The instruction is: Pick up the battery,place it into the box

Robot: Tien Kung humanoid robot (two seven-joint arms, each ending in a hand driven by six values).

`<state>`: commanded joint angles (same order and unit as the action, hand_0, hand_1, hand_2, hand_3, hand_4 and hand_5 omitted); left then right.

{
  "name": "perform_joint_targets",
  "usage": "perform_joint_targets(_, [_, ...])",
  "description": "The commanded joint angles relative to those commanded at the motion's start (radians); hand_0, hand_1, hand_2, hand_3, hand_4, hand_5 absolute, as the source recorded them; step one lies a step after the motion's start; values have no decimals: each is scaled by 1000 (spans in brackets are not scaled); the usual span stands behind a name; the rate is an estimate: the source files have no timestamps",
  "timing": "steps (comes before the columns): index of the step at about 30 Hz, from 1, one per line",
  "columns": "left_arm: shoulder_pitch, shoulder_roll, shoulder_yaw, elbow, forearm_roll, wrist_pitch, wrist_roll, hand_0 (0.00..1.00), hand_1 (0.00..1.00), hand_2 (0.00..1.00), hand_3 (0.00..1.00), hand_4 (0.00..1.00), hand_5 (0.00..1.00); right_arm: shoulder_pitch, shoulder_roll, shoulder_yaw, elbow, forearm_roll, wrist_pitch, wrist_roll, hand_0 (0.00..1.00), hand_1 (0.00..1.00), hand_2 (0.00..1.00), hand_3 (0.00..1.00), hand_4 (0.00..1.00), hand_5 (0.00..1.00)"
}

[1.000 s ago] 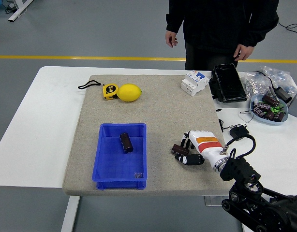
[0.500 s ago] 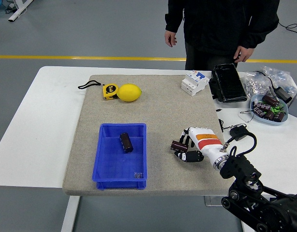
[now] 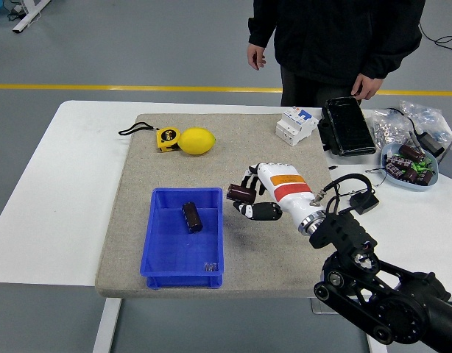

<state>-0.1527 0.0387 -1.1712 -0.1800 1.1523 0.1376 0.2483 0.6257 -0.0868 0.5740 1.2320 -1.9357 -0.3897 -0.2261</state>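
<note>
Bare mat beside box

No legible text, marking on yellow tape measure too small to read

we are seeing the white table carrying a grey mat, a black case and a bowl.

Mat: grey felt mat covering the middle of the white table.
Far-left of mat: yellow tape measure touching a lemon.
Far-right of mat: white circuit breaker, just beside a black case.
Right table edge: bowl of small parts, clear bags.
Far side: person in black, hands hanging at the sides.
</note>
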Motion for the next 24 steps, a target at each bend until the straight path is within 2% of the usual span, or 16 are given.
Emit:
perform_joint_targets(6, [1, 3, 4, 0, -5, 1, 0, 719, 676, 680, 587, 631, 541, 44, 53, -33, 19, 35, 38, 16, 236, 343, 399, 423, 791, 209])
perform_joint_targets(7, [1, 3, 4, 0, -6, 2, 0, 719, 675, 684, 587, 632, 543, 53, 60, -42, 20, 36, 50, 16, 337, 387, 438, 450, 820, 205])
perform_joint_targets(11, [1, 5, 5, 0, -3, 1, 1, 719, 675, 684, 587, 632, 543, 91, 87, -81, 11, 31, 97, 20, 337, 387, 438, 450, 820, 205])
perform_joint_targets(12, [1, 5, 5, 0, -2, 0, 1, 719, 675, 684, 587, 632, 543, 99, 87, -89, 8, 29, 105, 20, 337, 387, 438, 450, 820, 205])
perform_joint_targets(13, [1, 6, 5, -1, 0, 0, 2, 719, 675, 684, 586, 633, 544, 113, 87, -103, 1, 26, 113, 19, 399, 453, 491, 492, 845, 223])
perform_joint_targets(18, [-2, 8, -6, -2, 18, -2, 6, 719, 675, 684, 586, 633, 544, 153, 87, -142, -14, 23, 124, 20, 399, 453, 491, 492, 845, 223])
perform_joint_targets(24, [-5, 10, 2, -2, 3, 2, 5, 720, 675, 685, 586, 634, 544, 161, 87, -124, -20, 17, 128, 26, 406, 465, 502, 493, 849, 227])
